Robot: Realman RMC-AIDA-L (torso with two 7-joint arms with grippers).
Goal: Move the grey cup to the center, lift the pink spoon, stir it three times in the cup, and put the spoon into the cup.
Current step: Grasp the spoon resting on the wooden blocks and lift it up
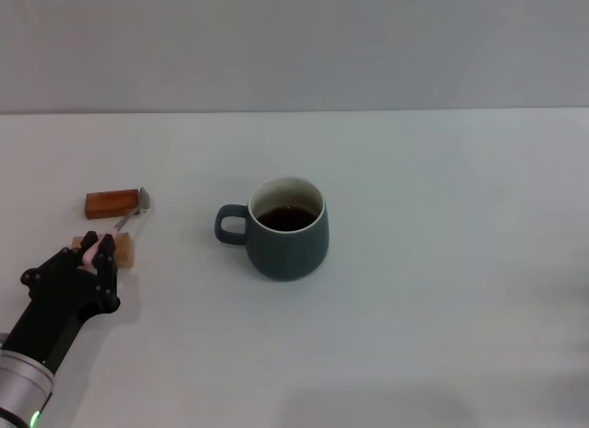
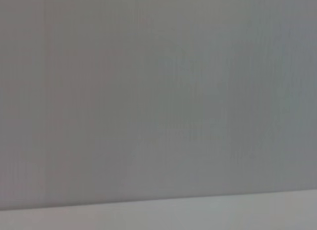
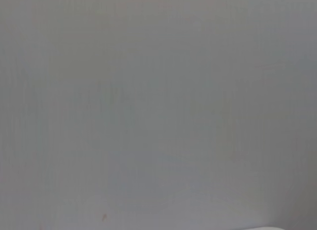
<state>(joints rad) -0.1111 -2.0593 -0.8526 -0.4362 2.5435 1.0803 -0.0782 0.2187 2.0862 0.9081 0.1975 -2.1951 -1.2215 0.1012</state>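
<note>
Spoon (image 1: 118,227) pickup is the step I judge to be in hand. Nearest me, my left gripper (image 1: 95,248) sits low at the table's (image 1: 442,290) left edge, its dark fingers (image 1: 106,247) closed around the pink handle end. The spoon slants away across a light wooden block (image 1: 118,250), its metal bowl resting by a reddish-brown block (image 1: 111,202) just beyond. Farther in, the cup (image 1: 286,227) stands upright near the centre, handle pointing left, dark liquid inside, well apart from the spoon. My right gripper is out of view. Next I should lift straight up, carry the spoon over the cup's mouth and dip its bowl without knocking the rim.
</note>
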